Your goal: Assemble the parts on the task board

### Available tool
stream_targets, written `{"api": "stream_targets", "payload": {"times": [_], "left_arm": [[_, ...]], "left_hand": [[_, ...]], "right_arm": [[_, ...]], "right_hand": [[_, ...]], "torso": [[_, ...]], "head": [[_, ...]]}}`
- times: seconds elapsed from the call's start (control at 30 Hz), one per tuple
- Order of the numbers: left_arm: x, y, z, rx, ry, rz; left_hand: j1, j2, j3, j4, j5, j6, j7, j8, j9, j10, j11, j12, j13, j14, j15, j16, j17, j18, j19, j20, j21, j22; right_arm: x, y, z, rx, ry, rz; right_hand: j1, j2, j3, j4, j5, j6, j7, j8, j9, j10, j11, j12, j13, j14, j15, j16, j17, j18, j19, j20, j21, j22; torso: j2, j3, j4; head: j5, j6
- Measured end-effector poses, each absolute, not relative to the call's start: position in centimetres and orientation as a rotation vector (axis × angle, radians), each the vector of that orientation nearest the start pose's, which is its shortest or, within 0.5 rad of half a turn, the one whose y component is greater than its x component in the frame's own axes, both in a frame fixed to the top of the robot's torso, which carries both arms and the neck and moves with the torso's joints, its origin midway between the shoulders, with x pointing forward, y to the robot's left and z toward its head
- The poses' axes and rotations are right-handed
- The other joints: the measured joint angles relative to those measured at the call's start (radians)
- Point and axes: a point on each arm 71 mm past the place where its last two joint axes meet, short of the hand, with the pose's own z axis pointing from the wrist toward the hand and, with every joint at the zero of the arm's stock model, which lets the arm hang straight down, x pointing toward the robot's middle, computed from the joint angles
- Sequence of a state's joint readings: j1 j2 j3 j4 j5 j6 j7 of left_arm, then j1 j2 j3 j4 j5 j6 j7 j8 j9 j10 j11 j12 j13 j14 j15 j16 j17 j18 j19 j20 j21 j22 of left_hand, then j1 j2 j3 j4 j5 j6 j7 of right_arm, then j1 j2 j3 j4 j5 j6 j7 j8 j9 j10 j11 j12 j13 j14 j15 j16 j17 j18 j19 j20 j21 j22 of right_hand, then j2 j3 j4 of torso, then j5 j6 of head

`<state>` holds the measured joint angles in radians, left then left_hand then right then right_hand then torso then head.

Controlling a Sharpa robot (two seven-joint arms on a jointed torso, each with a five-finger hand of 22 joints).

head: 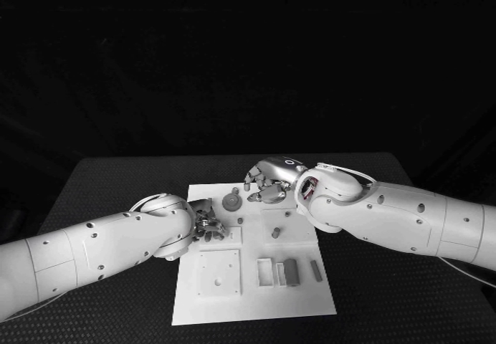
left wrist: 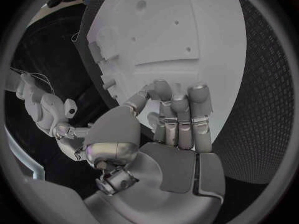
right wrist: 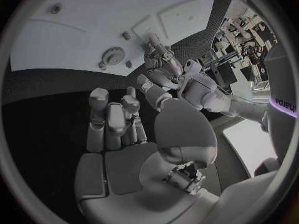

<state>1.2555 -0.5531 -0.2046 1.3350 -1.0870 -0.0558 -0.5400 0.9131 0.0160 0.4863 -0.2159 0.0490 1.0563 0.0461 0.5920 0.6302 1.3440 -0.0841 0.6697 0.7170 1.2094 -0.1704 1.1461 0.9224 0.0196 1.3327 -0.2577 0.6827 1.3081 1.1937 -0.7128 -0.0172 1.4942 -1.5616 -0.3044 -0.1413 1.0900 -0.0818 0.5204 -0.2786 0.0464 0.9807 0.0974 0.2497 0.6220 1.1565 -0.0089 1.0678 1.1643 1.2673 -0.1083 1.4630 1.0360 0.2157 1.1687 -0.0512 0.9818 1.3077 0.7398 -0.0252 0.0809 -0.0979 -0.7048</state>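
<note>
My left hand sits at the left edge of the task board, about halfway along it. In my left wrist view its fingers lie close together and bent over the white plate, thumb tip against the index fingertip. I see nothing between them, though the fingertips hide the spot beneath, so I cannot tell whether they touch the board or any small piece.

My right hand hovers over the board's far end, past the round geared part. From the head camera its fingers look bent inward and bunched, and the silver back of the hand is in clear view. In my right wrist view the fingers stand side by side over the black table, just off the board's edge, with nothing visible in them.

On the board, an upright peg stands near the middle, right of my left hand. Toward the near end lie a square plate with small holes and, beside it, several slim bars in a row; their exact seating is too small to make out.
</note>
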Motion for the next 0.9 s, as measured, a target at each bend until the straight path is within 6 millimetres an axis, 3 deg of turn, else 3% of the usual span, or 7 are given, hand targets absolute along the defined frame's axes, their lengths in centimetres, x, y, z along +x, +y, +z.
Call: {"api": "stream_targets", "payload": {"times": [0.9], "left_arm": [[49.64, 13.48, -25.51, -0.150, 2.208, -0.380]], "left_hand": [[0.003, 0.003, 0.003, -0.003, -0.004, 0.001, -0.001, 0.000, 0.008, 0.000, 0.000, 0.008, 0.000, -0.001, -0.002, 0.008, -0.009, 0.000, 0.000, 0.000, 0.008, 0.000]], "right_arm": [[48.84, -14.11, -17.80, -0.272, 1.617, 0.672]], "right_hand": [[0.000, 0.000, 0.003, -0.003, 0.000, -0.002, 0.002, 0.000, 0.000, 0.000, 0.000, 0.000, 0.000, -0.001, 0.001, 0.000, 0.000, 0.000, -0.004, 0.000, 0.000, 0.000]], "torso": [[0.000, 0.0003, 0.0001]], "head": [[-0.007, -0.003]]}}
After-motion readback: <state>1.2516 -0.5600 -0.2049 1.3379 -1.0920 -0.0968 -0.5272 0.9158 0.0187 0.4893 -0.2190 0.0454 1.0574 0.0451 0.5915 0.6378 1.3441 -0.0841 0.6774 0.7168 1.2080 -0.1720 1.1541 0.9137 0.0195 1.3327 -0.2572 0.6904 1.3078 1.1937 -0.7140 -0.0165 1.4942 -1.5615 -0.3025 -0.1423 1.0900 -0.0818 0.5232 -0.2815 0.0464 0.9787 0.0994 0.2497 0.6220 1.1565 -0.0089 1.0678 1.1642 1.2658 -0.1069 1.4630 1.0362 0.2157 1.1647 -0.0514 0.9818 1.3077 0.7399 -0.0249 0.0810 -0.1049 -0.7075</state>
